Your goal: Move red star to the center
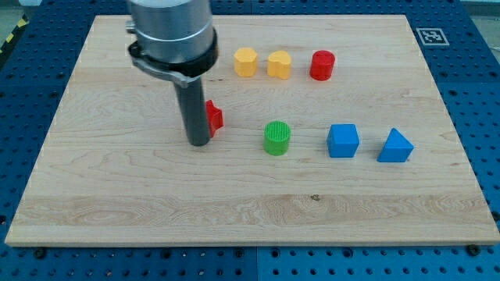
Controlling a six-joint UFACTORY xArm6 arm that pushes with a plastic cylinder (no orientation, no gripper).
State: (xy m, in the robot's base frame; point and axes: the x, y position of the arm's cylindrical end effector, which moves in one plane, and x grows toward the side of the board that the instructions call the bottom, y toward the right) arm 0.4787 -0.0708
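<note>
The red star (213,116) lies left of the board's middle, mostly hidden behind my rod, so only its right part shows. My tip (199,143) rests on the board at the star's left and lower side, touching or almost touching it. A green cylinder (276,137) stands to the star's right, near the board's middle.
A yellow hexagon block (245,62), a yellow heart-like block (279,65) and a red cylinder (322,65) stand in a row near the view's top. A blue cube (343,140) and a blue triangular block (395,146) stand at the right. The wooden board (117,211) lies on a blue table.
</note>
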